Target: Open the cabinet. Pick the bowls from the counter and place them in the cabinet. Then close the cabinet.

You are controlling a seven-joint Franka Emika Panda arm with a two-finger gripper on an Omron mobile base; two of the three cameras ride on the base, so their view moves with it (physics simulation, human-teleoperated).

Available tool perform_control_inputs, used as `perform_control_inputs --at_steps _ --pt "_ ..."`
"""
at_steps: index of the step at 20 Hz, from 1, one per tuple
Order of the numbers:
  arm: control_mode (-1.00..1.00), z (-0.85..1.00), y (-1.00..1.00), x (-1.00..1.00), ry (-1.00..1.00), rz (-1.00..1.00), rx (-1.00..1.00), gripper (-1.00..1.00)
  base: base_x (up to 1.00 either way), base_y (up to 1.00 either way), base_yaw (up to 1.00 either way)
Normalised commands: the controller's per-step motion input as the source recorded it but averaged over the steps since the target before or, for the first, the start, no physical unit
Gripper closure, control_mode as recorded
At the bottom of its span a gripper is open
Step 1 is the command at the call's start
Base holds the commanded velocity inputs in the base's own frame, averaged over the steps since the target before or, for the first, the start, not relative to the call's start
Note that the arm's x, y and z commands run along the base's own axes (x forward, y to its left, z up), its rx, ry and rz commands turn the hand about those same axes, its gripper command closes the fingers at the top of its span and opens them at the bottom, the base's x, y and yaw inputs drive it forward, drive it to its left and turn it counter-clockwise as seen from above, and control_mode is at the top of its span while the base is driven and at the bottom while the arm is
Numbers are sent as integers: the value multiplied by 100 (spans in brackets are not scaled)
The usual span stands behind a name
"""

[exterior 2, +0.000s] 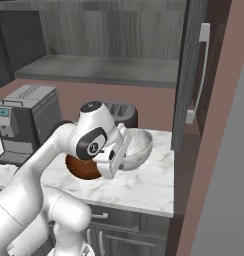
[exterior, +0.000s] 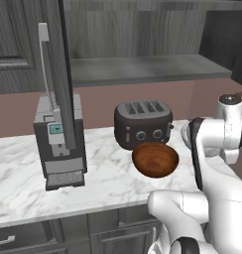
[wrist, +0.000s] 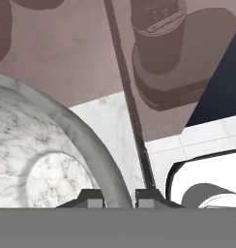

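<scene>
The open cabinet above the marble counter leaves its shelf reachable from the front. Its swung-out doors flank the gap left and right. Below, the black toaster, the coffee machine at left and the reddish-brown bowl crowd the counter.

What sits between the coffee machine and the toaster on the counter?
Nothing: in the left base view, bare marble counter separates the coffee machine from the toaster.
</scene>
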Motion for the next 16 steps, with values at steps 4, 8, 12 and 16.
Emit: perform_control_inputs --at_steps 4,8,12,16 --pt "-100 48 6 -39 1 0 3 100 0 0 0" --pt "-100 42 10 -35 0 0 3 100 0 0 0" --pt "-100 33 25 -34 -2 0 0 100 0 0 0" --pt "-100 42 44 -30 -8 0 0 100 0 0 0"
